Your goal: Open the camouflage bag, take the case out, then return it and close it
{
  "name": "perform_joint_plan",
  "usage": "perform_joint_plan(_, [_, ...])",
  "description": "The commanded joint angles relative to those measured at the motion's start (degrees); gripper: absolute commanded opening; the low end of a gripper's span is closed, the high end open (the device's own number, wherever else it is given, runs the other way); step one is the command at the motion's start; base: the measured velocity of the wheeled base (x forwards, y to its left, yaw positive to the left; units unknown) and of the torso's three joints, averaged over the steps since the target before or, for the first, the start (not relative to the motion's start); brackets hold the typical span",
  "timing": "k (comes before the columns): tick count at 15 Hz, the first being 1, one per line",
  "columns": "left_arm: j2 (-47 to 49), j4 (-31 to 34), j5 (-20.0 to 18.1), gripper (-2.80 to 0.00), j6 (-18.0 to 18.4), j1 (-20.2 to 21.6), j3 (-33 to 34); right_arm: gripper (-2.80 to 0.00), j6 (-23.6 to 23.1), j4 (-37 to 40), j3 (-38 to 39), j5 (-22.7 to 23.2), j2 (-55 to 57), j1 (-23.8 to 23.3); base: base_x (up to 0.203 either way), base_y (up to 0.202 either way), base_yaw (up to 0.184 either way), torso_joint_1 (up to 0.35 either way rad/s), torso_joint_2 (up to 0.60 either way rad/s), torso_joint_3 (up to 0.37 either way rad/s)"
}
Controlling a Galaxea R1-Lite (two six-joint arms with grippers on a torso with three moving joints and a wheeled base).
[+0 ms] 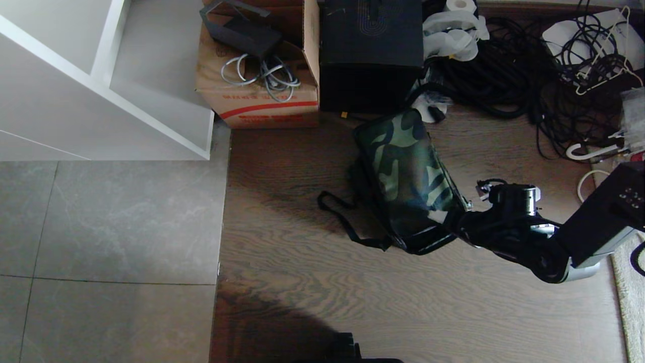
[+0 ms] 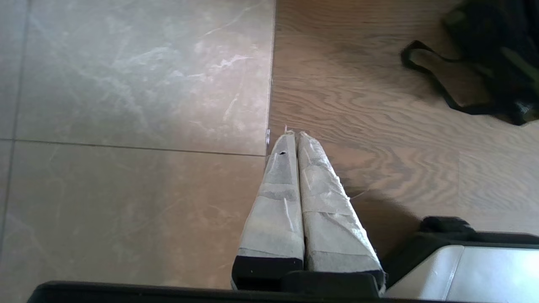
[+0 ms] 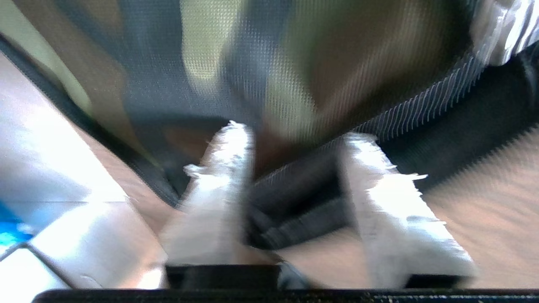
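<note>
Camouflage bag [image 1: 405, 176] lies zipped on wood floor, centre-right. Right gripper [image 3: 294, 147] at its 4 o'clock corner, fingers [image 3: 223, 168] apart astride zipper [image 3: 421, 109], prob. to unzip. Left gripper [image 2: 294, 139] pressed closed, parked.

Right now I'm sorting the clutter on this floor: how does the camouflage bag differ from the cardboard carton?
The camouflage bag is soft green-black-tan fabric; the cardboard carton is stiff and brown with red print. The bag lies flat and askew on the wooden floor with a black strap trailing; the carton stands square, carrying grey cables. The right gripper is at the bag's corner; nothing touches the carton. Both rest on the floor.
</note>
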Motion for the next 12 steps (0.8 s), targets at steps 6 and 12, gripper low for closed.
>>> perform_joint_plan(6, [0.0,0.0,0.0,-2.80,0.0,0.0,0.0,-2.80,-4.4,0.5,2.8,1.5,-2.0,-2.9,0.000,0.000,0.000,0.000,0.00,0.000])
perform_joint_plan(12, [0.0,0.0,0.0,-2.80,0.0,0.0,0.0,-2.80,-10.8,6.8,6.5,10.2,-5.0,-6.6,0.000,0.000,0.000,0.000,0.00,0.000])
